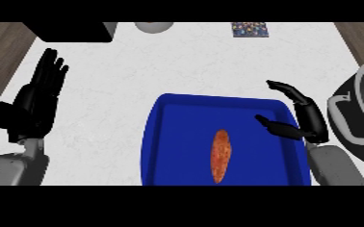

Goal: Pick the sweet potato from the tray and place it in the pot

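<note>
One head view looks steeply down on the white counter [177, 67], forearms entering from the lower edge.

Pot [348, 110]: cut off by the right edge, only part of its rim and wall shown.
Tray [160, 139]: near end cut off at the bottom.
Black box [71, 31]: top cut off.
Pale round object [154, 26]: only its lower part seen, kind not told.
Patterned packet [252, 29]: print too small to be read.
</note>
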Controlling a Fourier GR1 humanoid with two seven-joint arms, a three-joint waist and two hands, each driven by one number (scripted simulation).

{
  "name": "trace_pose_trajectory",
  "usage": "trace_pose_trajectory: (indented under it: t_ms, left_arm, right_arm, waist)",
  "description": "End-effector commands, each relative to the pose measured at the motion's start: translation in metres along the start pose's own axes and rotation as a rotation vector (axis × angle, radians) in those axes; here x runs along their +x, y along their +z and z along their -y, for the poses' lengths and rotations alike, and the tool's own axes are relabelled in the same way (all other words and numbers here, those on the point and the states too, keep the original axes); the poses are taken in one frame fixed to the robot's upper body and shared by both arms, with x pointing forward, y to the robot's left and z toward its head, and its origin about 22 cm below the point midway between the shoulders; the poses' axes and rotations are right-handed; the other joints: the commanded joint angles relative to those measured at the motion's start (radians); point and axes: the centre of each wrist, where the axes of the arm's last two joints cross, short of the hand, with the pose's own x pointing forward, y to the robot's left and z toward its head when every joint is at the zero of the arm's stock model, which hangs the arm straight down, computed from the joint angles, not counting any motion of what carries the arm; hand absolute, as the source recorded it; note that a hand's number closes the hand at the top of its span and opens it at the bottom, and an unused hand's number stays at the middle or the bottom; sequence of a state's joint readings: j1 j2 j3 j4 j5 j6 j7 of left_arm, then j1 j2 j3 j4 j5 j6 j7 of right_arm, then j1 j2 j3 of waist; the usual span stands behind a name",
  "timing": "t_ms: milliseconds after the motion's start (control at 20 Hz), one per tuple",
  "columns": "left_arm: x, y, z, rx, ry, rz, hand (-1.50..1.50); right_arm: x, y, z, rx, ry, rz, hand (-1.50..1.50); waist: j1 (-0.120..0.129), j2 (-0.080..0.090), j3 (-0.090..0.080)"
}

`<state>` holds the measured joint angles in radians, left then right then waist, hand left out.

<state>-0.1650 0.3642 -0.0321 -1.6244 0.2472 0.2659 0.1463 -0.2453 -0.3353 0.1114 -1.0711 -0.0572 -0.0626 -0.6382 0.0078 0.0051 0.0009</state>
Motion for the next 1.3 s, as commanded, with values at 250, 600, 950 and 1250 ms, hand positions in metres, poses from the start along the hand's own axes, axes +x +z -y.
trace_pose_trajectory:
  t_ms: [250, 600, 950, 1250]
  left_arm:
    - [0.008, -0.008, -0.012, 0.015, 0.008, -0.024, 0.0]
    - [0.016, -0.013, -0.003, 0.009, -0.003, -0.01, 0.0]
    - [0.013, -0.007, 0.012, -0.002, -0.003, -0.023, 0.0]
    - [-0.009, 0.003, 0.006, 0.008, 0.003, -0.023, 0.0]
  right_arm:
    - [0.049, -0.006, 0.019, 0.187, 0.071, 0.099, -1.5]
    - [0.089, -0.029, 0.001, 0.594, 0.292, -0.081, -1.5]
    - [0.137, -0.034, -0.047, 0.808, 0.504, -0.195, -1.5]
    - [0.134, -0.013, -0.081, 0.843, 0.494, -0.28, -1.5]
  waist:
    - [-0.017, -0.009, -0.002]
    - [-0.017, -0.011, -0.005]
    - [-0.011, -0.011, -0.003]
    - [-0.007, -0.006, -0.001]
